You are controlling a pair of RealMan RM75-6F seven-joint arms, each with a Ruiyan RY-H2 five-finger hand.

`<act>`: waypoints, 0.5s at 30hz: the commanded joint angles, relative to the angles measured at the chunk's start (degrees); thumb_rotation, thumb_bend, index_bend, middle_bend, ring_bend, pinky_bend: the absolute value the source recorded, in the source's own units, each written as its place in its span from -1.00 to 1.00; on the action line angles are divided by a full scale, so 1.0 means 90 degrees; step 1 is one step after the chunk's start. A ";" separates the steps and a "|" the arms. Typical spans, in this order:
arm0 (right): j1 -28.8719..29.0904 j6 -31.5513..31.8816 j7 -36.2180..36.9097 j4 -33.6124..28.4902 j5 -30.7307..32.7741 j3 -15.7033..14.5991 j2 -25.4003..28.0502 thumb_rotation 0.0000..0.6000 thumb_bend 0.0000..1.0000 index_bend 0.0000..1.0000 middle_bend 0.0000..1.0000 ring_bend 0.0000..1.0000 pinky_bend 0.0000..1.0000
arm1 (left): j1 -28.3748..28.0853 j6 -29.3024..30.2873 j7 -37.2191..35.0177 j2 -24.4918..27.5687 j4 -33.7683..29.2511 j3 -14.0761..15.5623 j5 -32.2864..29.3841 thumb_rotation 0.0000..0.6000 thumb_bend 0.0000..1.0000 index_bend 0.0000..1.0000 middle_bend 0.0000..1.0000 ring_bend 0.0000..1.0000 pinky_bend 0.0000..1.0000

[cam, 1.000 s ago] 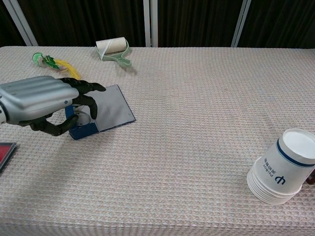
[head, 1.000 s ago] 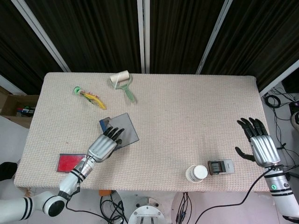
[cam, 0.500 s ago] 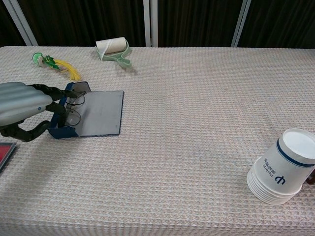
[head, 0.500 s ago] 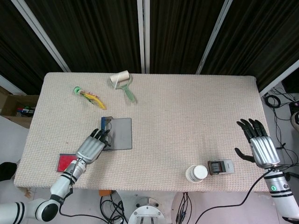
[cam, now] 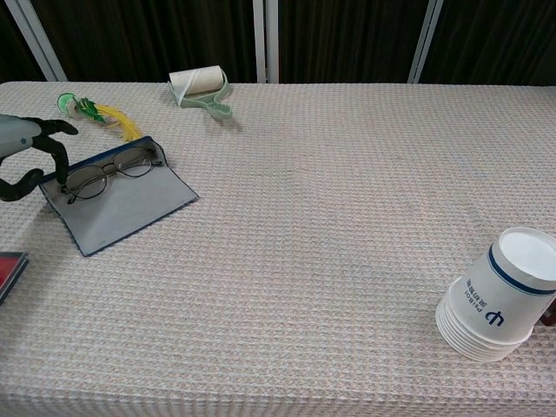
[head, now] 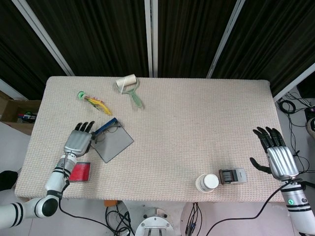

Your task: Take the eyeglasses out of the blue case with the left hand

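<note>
Chest cam: eyeglasses (cam: 110,171) in blue case (cam: 117,198) — left hand (cam: 30,156) fingers spread, empty; head-only: right hand (head: 278,156) open.

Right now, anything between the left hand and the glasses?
Nothing visible. The blue case lies opened flat, the eyeglasses exposed on top of it. The left hand sits right beside them at the case's left end; contact is unclear.

- In the chest view the left hand (cam: 30,152) is cut by the frame's left edge; only dark fingertips and a sliver of grey shell show.
- The red card (cam: 7,271) at lower left is clipped there too.
- The right hand (head: 276,155) shows only in the head view.
- A dark object's corner behind the paper cups (cam: 499,300) is clipped at the right edge.
</note>
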 commanded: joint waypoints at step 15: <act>-0.0098 0.0043 -0.0009 -0.0019 0.0061 -0.0004 0.0041 1.00 -0.65 -0.74 -0.78 -1.00 -0.88 | -0.1049 -0.1066 -0.1387 -0.0860 0.1899 -0.0919 -0.1383 0.21 0.30 -0.35 -1.00 -0.97 -0.82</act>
